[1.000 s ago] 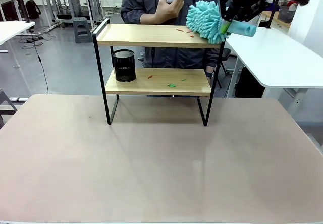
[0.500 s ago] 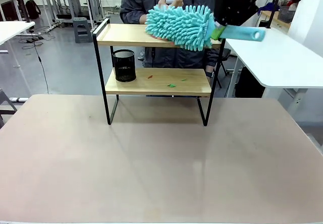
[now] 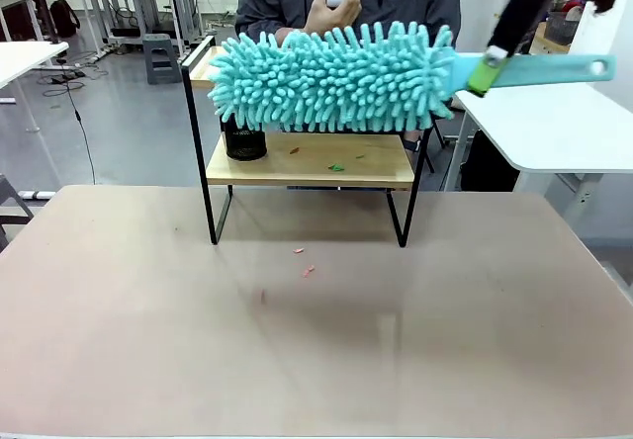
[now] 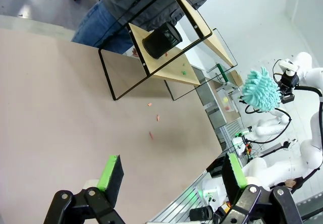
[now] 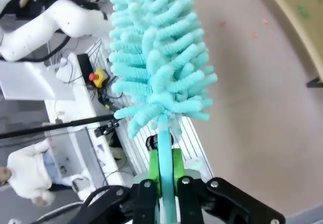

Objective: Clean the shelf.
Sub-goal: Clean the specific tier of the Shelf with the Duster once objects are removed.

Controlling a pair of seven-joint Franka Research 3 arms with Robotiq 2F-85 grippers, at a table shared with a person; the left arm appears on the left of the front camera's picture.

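The right gripper [image 3: 483,72] clenches the handle of a teal duster [image 3: 331,78], whose head stretches away from it across the shelf [image 3: 307,162]. The left gripper [image 4: 169,176] hangs released over the counter [image 4: 60,98], the shelf well ahead.

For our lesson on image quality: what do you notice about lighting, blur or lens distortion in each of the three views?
Front view: even, soft light, a faint sheen on the table, only a pale shadow under the shelf. Left wrist view: wide-angle, scene rolled, shelf skewed, left gripper sharp. Right wrist view: the duster, close up, slightly soft.
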